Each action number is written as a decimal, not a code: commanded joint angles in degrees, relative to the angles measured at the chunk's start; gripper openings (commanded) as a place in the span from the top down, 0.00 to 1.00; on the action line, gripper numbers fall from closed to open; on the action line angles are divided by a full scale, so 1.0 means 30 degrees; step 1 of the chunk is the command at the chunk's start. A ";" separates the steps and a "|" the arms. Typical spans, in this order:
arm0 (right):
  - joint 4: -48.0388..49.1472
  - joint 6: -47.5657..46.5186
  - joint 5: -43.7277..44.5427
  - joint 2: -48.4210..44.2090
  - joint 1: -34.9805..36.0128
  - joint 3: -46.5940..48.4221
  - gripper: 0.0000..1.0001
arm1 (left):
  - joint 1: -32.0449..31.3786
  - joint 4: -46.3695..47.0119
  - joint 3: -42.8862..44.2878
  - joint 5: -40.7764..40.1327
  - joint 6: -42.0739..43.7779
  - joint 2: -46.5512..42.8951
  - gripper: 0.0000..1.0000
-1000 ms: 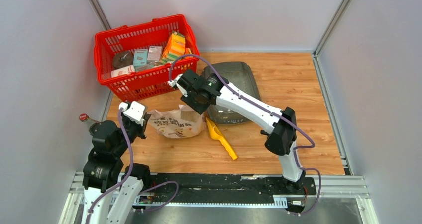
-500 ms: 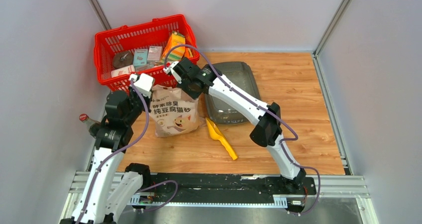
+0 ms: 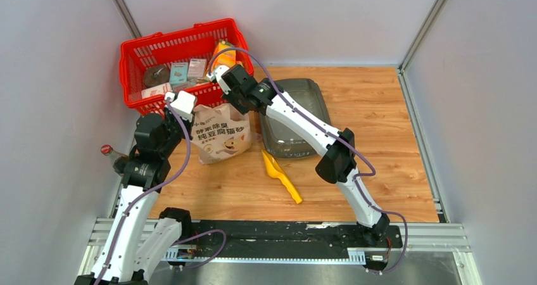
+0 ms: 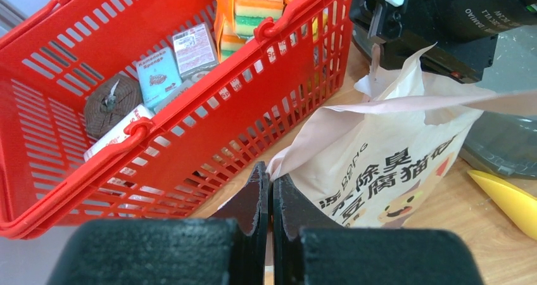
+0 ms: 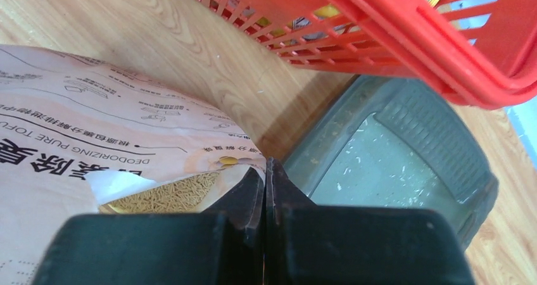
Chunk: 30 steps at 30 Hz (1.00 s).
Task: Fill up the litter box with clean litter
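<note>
Where the top view looks down, a red mesh basket (image 3: 161, 111) holding small boxes and packets is recorded at the table's far left. A paper bag (image 3: 221, 139) stands upright before it, its top corners pinched by the left gripper (image 3: 193, 112) and right gripper (image 3: 239, 109). The litter box (image 3: 307, 92) lies just right of the bag, with a yellow scoop (image 3: 282, 176) near it. Left wrist: the fingers are seen pressed together on a bag corner, and cartons and striped sponges are listed in the basket. Right wrist: the fingers are closed on the bag's edge, clean litter (image 5: 168, 196) is shown inside the bag, and the litter box holds scattered specks.
</note>
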 commanded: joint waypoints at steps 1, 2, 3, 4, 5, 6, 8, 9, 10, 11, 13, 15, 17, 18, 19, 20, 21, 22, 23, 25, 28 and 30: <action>0.3140 -0.1722 0.1097 -0.0539 -0.0383 0.0939 1.00 | 0.0024 0.6210 0.0444 0.1660 -0.0118 -0.1140 1.00; 0.3257 -0.2194 0.1095 -0.0598 -0.0383 0.0761 1.00 | 0.0024 0.6036 0.0385 0.1895 -0.0235 -0.1081 1.00; 0.3432 -0.2575 0.1269 -0.0714 -0.0383 0.0701 0.95 | 0.0024 0.5889 0.0297 0.2101 -0.0526 -0.0994 1.00; 0.3463 -0.2811 0.1445 -0.0744 -0.0412 0.0759 0.85 | 0.0024 0.5685 0.0238 0.2219 -0.0558 -0.0877 1.00; 0.3492 -0.3249 0.1476 -0.0803 -0.0470 0.0701 0.61 | 0.0024 0.5683 0.0064 0.2365 -0.0588 -0.0817 1.00; 0.3406 -0.3369 0.1389 -0.1151 -0.0470 0.0643 0.17 | 0.0024 0.5712 -0.0054 0.2425 -0.0559 -0.0730 1.00; 0.3229 -0.3516 0.0399 -0.1737 -0.0470 0.0147 0.06 | 0.0024 0.5857 -0.0346 0.2483 -0.0384 -0.0583 1.00; 0.3229 -0.3430 -0.0014 -0.2611 -0.0499 -0.0204 0.02 | 0.0024 0.6090 -0.0464 0.2426 -0.0296 -0.0437 1.00; 0.3229 -0.3284 -0.0395 -0.3142 -0.0500 -0.0526 0.01 | 0.0024 0.6209 -0.0524 0.2251 -0.0208 -0.0320 1.00; 0.3229 -0.2789 -0.1211 -0.3669 -0.0500 -0.1284 0.00 | 0.0024 0.6326 -0.0640 0.2017 -0.0178 -0.0203 1.00; 0.3054 -0.2463 -0.2181 -0.5572 -0.0529 -0.2311 0.00 | 0.0024 0.6907 -0.0729 0.1869 -0.0002 0.0119 1.00; 0.2617 -0.2084 -0.3120 -0.7790 -0.0529 -0.4973 0.00 | 0.0024 0.7321 -0.0700 0.1577 -0.0002 0.0354 1.00; 0.2031 -0.1964 -0.4200 -0.9379 -0.0529 -0.7345 0.00 | 0.0024 0.7440 -0.0526 0.1459 0.0057 0.0501 1.00; 0.1245 -0.2573 -0.5048 -1.0866 -0.0558 -0.9879 0.00 | 0.0024 0.7440 -0.0466 0.1429 0.0144 0.0560 1.00; 0.0831 -0.3072 -0.5637 -1.1548 -0.0558 -1.1181 0.00 | 0.0024 0.7440 -0.0437 0.1458 0.0202 0.0589 1.00; 0.0479 -0.3541 -0.7093 -1.2309 -0.0529 -1.2470 0.02 | 0.0024 0.7440 -0.0407 0.1429 0.0232 0.0560 1.00; -0.0221 -0.4126 -0.7949 -1.3622 -0.0558 -1.5383 0.06 | 0.0024 0.7469 -0.0407 0.1429 0.0319 0.0589 1.00; -0.0402 -0.4683 -0.8537 -1.4302 -0.0529 -1.6688 0.07 | 0.0024 0.7499 -0.0436 0.1371 0.0349 0.0618 1.00; -0.0346 -0.4514 -0.9239 -1.4860 -0.0529 -1.8152 0.09 | 0.0024 0.7557 -0.0436 0.1051 0.0379 0.0648 1.00; 0.0355 -0.2970 -0.9480 -1.6151 -0.0558 -2.1397 0.11 | 0.0024 0.7733 -0.0495 0.0465 0.0321 0.0911 1.00; 0.2082 -0.1500 -0.9482 -1.6828 -0.0412 -2.4451 0.13 | 0.0024 0.8055 -0.0466 -0.0503 0.0320 0.1233 1.00; 0.3193 0.0111 -0.8897 -1.6626 -0.0266 -2.5485 0.14 | 0.0024 0.8085 -0.0349 -0.0709 0.0262 0.1350 1.00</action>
